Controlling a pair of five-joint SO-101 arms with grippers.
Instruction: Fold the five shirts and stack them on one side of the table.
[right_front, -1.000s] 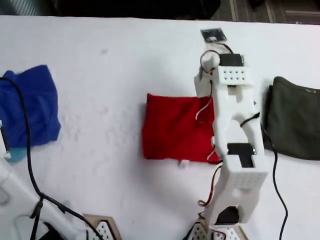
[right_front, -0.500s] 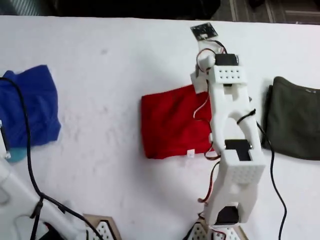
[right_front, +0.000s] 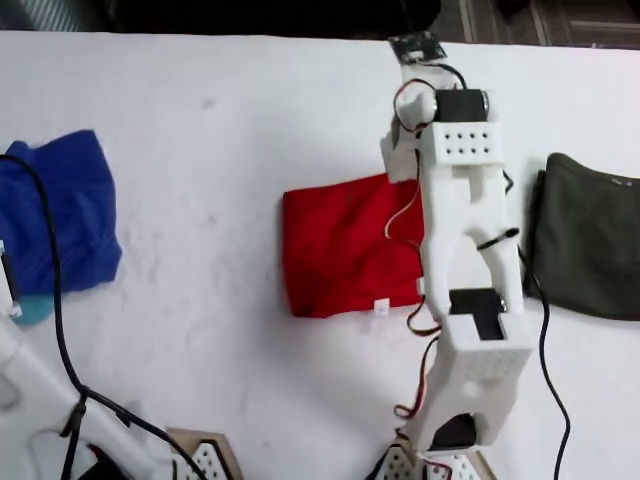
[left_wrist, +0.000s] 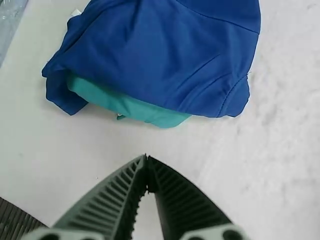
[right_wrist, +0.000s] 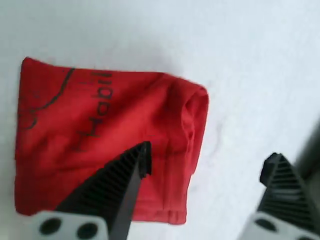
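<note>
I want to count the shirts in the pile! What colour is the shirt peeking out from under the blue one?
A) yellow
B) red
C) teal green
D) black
C: in the left wrist view a teal green shirt sticks out from beneath the blue shirt, while the red shirt lies apart from them.

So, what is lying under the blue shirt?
The edge of a green shirt pokes out beneath the blue shirt. Its rest is covered; anything else below cannot be seen.
</note>
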